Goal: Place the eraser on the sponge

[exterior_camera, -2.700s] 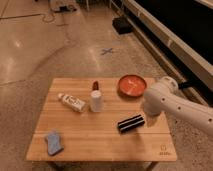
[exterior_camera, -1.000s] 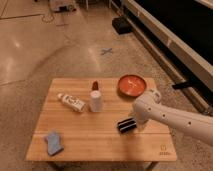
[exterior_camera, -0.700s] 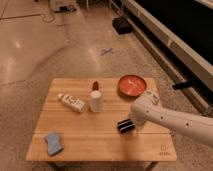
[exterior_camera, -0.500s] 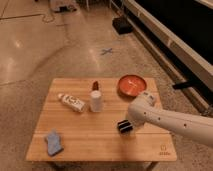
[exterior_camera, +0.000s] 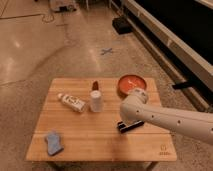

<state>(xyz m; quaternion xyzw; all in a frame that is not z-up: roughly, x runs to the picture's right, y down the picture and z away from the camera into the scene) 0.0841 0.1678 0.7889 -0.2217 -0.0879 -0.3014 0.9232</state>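
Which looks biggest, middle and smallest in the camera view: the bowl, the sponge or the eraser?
1. Bowl, largest.
2. Sponge, next.
3. Eraser, smallest, but unsure: the gripper sits right over it and hides part, so it may match the sponge.

On the surface (exterior_camera: pixel 100 147), the sponge (exterior_camera: pixel 53 142) lies at the front left corner. The tube (exterior_camera: pixel 71 102) lies left of middle, a bottle (exterior_camera: pixel 95 101) just right of it, and a stick (exterior_camera: pixel 95 85) just behind the bottle. The bowl (exterior_camera: pixel 131 85) sits back right. The eraser (exterior_camera: pixel 132 126) lies before the bowl, with the gripper (exterior_camera: pixel 128 120) right at it.
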